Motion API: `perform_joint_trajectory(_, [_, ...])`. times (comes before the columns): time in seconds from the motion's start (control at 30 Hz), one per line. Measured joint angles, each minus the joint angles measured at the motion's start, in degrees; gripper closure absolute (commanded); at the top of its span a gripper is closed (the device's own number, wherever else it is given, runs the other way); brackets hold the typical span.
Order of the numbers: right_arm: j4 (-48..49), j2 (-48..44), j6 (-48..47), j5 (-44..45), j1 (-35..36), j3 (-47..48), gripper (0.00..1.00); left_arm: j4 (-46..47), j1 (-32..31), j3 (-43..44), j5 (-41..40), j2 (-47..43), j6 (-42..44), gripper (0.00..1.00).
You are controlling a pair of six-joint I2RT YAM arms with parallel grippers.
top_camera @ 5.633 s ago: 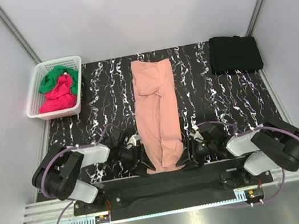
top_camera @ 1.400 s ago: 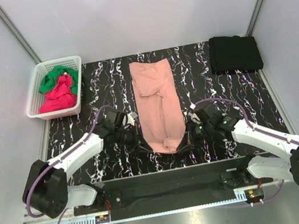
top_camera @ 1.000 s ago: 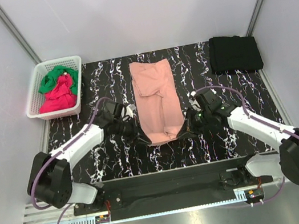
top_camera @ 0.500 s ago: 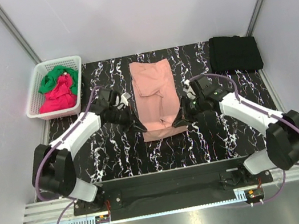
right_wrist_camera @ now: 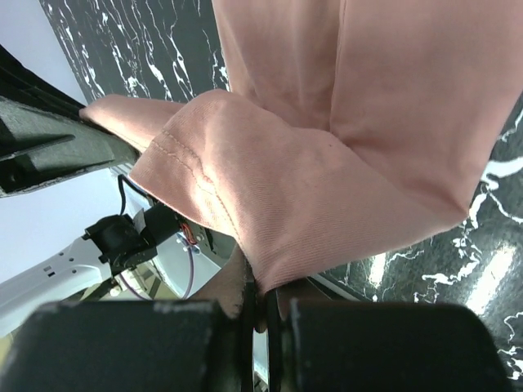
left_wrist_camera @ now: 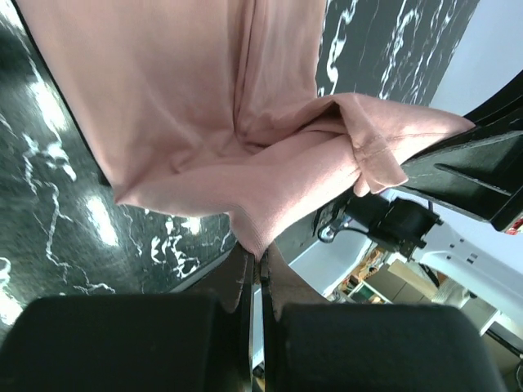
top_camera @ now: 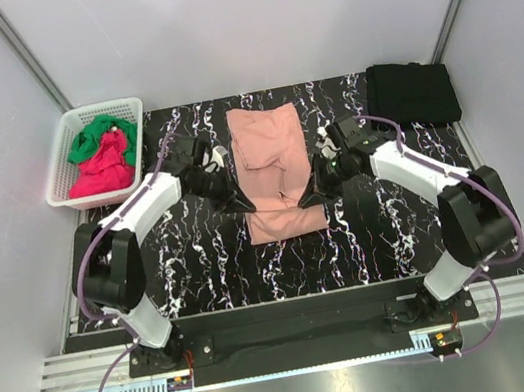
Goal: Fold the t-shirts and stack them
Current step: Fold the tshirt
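Two hem corners are in hand, one per gripper. Nearest the left wrist camera, the left gripper (left_wrist_camera: 253, 273) has its jaws pressed together on the hem edge of the salmon-pink t-shirt (left_wrist_camera: 188, 106). The right gripper (right_wrist_camera: 257, 290) is likewise clamped on the opposite corner, with the hem stitching visible just above its fingers. Between the two grippers the lifted cloth sags a little. Below them the rest of the narrow, sleeves-in shirt lies flat on the marbled desk (top_camera: 192, 259), running away beyond both grippers toward its far end.

The step in hand looks like the lengthwise halving: carrying the hem over to meet the far edge. To do it well, both grippers should travel at a matched pace and height. The held edge should be taut enough that no slack bunches in the middle, and the crease under them should sit square to the shirt's long sides. The hem should land flush with the far edge before the grippers let go, since a skewed landing would likely need redoing.

Farther out, beyond the right gripper and to its outer side, a folded black t-shirt (top_camera: 412, 93) lies as the start of the stack. Beyond the left gripper, a white basket (top_camera: 104, 106) holds a green t-shirt (top_camera: 99, 135) and a magenta-red t-shirt (top_camera: 100, 172), not yet folded.
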Motion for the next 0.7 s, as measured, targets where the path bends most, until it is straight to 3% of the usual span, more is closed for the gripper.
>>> perform_joint_trajectory(0.7, [-2.6, 15.17, -4.5, -3.08, -3.21, 13.81, 1.0, -3.96, 3.48, 12.68, -0.7, 12.46, 2.67, 1.0])
